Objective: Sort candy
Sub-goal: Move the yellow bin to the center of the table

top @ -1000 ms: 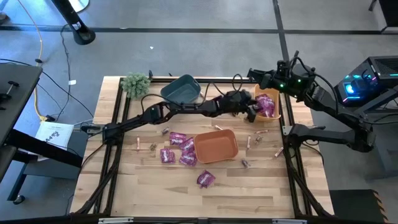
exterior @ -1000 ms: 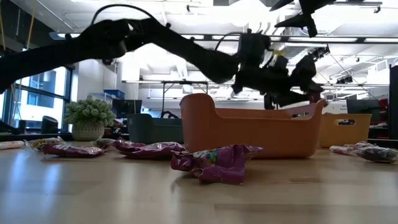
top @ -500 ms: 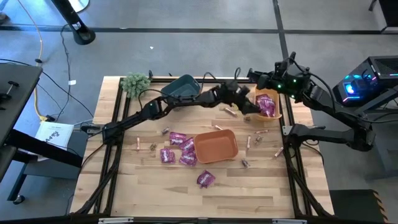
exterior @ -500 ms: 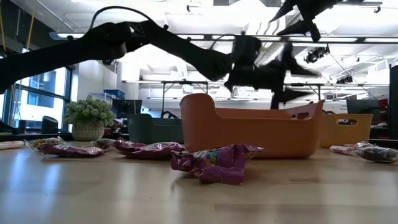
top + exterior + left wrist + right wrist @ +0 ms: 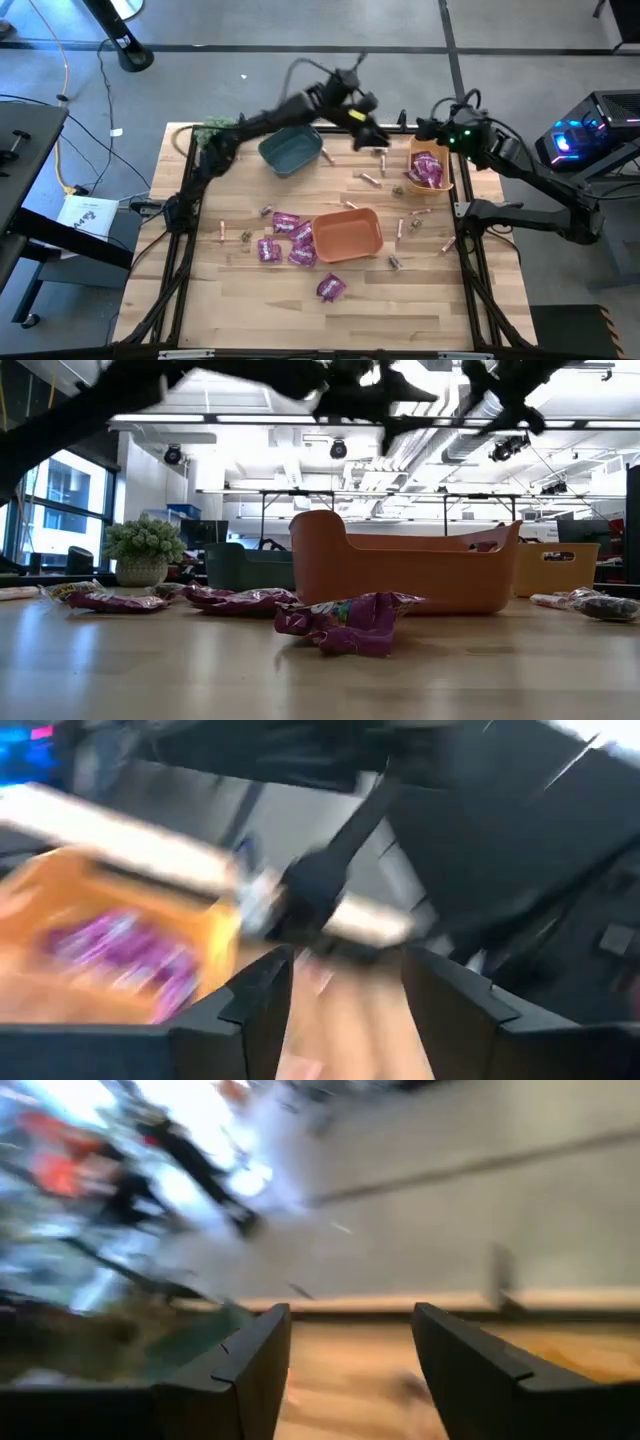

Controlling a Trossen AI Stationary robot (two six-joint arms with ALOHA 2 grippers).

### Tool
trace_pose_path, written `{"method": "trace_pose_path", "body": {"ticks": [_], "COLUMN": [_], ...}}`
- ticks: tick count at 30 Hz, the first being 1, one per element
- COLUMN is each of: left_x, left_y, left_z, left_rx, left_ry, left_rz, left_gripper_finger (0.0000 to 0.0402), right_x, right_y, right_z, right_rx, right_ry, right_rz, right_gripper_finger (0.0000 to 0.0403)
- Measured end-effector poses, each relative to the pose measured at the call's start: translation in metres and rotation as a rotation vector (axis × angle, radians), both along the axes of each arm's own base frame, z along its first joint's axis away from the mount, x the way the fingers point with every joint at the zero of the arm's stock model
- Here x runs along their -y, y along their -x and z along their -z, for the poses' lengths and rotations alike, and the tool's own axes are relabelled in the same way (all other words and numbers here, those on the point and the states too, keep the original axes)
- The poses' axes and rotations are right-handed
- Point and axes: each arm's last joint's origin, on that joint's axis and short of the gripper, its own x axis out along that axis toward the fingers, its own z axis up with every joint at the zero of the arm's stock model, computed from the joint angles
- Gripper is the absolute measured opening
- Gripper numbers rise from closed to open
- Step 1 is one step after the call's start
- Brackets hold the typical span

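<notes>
Candy lies scattered on the wooden table: magenta packets [image 5: 285, 222] left of the orange bin [image 5: 348, 233], one packet [image 5: 331, 288] nearer the near edge, slim pink sticks [image 5: 400, 230] and tiny dark pieces [image 5: 393, 263] around it. More magenta packets lie in the yellow bin [image 5: 430, 170]. My left gripper [image 5: 373, 135] [image 5: 345, 965] hangs high between the teal bin [image 5: 290, 147] and the yellow bin, open and empty. My right gripper [image 5: 424, 128] [image 5: 350, 1320] hovers at the far edge beyond the yellow bin, open and empty.
A green plant ball [image 5: 215, 133] sits at the far left corner, partly behind my left arm. The low view shows the orange bin [image 5: 400, 565] with a magenta packet [image 5: 345, 625] in front. The near half of the table holds little.
My left gripper has risen from beside the yellow bin and swung toward the far edge and the table's left, over by the teal bin; the whole arm has lifted high. The candy and the bins have stayed put.
</notes>
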Motion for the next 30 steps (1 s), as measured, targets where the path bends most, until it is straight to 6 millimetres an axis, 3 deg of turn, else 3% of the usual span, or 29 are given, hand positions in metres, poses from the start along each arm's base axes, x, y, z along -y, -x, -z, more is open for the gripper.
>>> {"method": "trace_pose_path", "body": {"ticks": [4,8,10,13,18,24,30], "left_x": [0.013,0.032,0.040,0.051,0.079,0.125,0.159], "left_y": [0.051,0.099,0.122,0.157,0.220,0.291,0.347], "left_z": [-0.037,-0.086,-0.110,-0.141,-0.185,-0.218,-0.235], "left_rx": [-0.166,-0.207,-0.212,-0.218,-0.167,-0.092,0.007], "left_ry": [-0.258,-0.412,-0.469,-0.527,-0.580,-0.573,-0.513], "left_rz": [-0.012,-0.070,-0.149,-0.308,-0.432,-0.504,-0.568], "left_gripper_finger": [0.0136,0.0055,0.0016,0.0009,0.0001,0.0000,0.0000], "right_x": [0.004,0.012,0.017,0.025,0.038,0.056,0.064], "right_y": [0.001,-0.006,-0.011,-0.019,-0.037,-0.048,-0.072], "right_z": [0.028,0.064,0.084,0.113,0.149,0.173,0.180], "right_rx": [-0.206,-0.393,-0.467,-0.530,-0.564,-0.610,-0.459], "right_ry": [-0.174,-0.316,-0.371,-0.445,-0.470,-0.496,-0.508], "right_rz": [0.092,0.160,0.188,0.235,0.242,0.216,-0.011], "right_gripper_finger": [0.0150,0.0041,0.0014,0.0011,0.0003,0.0000,0.0000]}}
